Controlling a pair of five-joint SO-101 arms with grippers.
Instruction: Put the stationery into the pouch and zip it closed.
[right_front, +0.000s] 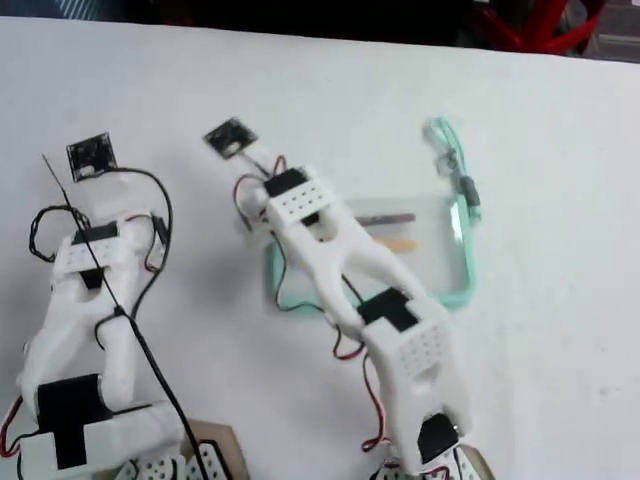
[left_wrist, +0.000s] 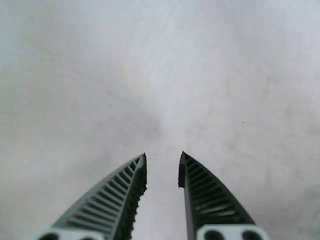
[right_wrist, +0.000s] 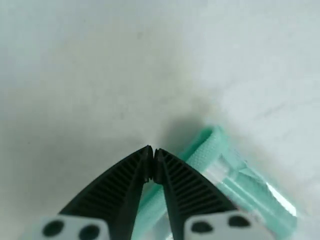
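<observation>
Right gripper (right_wrist: 152, 164) had its jaws pressed together, perhaps nipping the pouch (right_wrist: 220, 155), which lay just beside and under its tips. Soft, light and slick, the pouch would likely buckle; its woven teal edge offered the surest hold. Left gripper (left_wrist: 162, 170) stood slightly spread over the table (left_wrist: 150, 75).

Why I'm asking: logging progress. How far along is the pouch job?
Done: two stationery sticks lie inside the pouch. In hand: the right pincer, shut, sits at the pouch's teal edge; the left pincer is open over the table. Left: closing it; whether it's zipped isn't visible.
</observation>
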